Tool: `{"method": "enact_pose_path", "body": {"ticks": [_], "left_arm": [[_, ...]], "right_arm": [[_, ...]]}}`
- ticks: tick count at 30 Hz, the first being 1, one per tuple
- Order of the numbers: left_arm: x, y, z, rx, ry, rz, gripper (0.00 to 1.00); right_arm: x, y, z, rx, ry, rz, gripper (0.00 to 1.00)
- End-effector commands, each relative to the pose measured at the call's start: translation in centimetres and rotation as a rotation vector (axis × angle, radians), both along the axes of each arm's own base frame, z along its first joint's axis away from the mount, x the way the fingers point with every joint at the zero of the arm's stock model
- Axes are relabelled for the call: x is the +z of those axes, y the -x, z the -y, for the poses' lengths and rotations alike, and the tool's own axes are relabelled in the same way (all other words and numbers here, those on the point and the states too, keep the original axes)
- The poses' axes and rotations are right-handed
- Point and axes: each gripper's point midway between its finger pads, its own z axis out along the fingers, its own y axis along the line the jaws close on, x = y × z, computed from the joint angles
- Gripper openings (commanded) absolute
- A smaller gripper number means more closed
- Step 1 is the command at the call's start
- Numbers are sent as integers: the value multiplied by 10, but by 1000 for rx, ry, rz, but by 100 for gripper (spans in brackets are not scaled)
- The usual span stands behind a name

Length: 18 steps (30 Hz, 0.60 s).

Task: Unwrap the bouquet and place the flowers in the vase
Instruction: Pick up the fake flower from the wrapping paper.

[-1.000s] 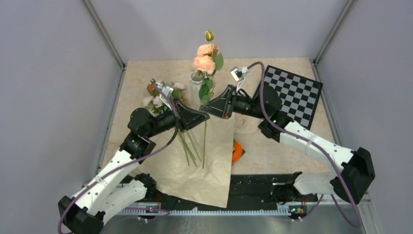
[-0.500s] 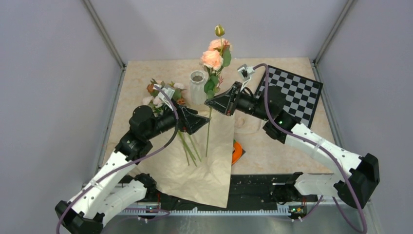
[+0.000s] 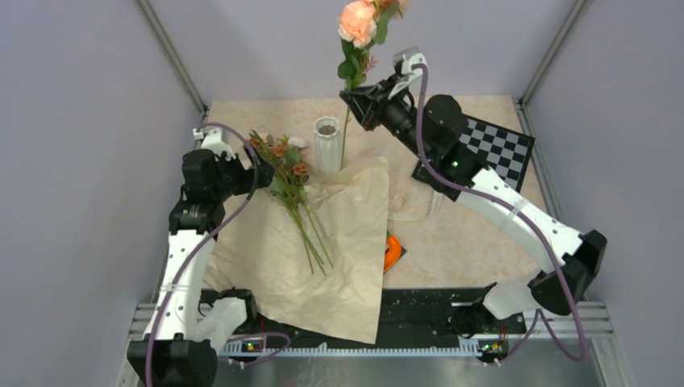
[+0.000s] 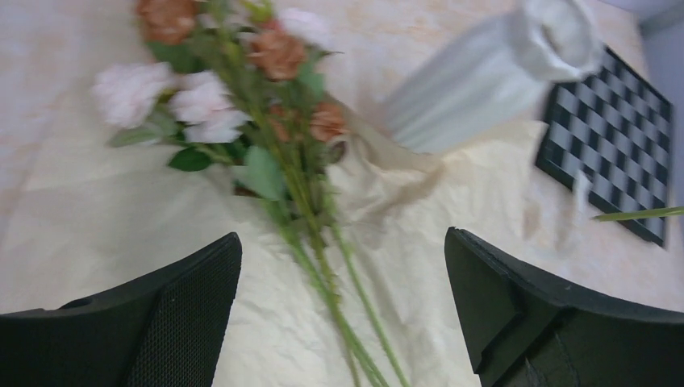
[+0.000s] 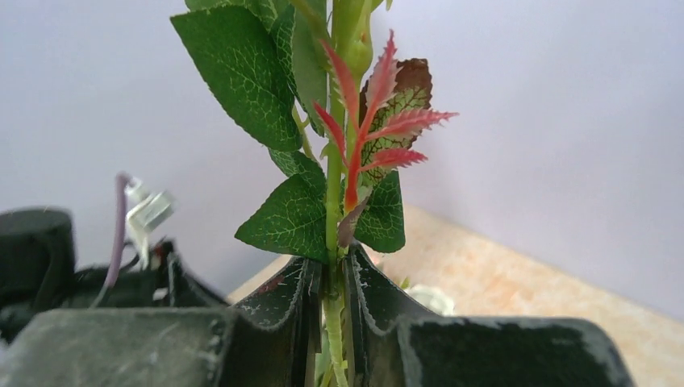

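Item 1, paper (image 3: 323,258): tan sheet, unwrapped and spread flat on the table (image 3: 468,242), its near edge lying over the black plate at the arms' bases. Item 2, ring (image 3: 392,251): orange, partly hidden by the paper's right edge. Item 3, flowers (image 3: 286,161): loose bunch of pale pink and rust roses lying on the paper's far left part, heads to the far side, green stems trailing toward the near side. Item 4, left gripper (image 4: 343,242): jaws spread wide, holding nothing, just left of the flower heads; its wrist view shows the stems below, between the two fingers. Item 5, vase (image 3: 327,145): white, ribbed, upright at the paper's far edge, just right of the flower heads. Item 6, board (image 3: 492,149): black-and-white checks, far right, partly behind the right arm. Item 7, right gripper (image 3: 359,101): raised above the table beyond the vase, jaws clamped on a leafy green stem. Item 8, rose (image 3: 357,22): peach bloom at the top of that stem, held upright; the stem's lower end hangs just beside the vase's right side, outside its mouth.
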Motion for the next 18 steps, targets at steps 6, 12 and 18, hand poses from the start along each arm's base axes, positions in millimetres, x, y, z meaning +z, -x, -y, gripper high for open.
{"method": "enact_pose_path", "body": {"ticks": [6,12,18], "left_arm": [[-31,-2,-103,453,-244,-59,99],[-31,-4,-97,421,-223,-45,99],[-32,-3,-99,427,-234,-50,99]], "right_arm": [[82,-62,-9,-170,-26,227,0],[94,-82,-13,-187,-46,256,0],[89,-93,-17,-168,-73,238,0]]}}
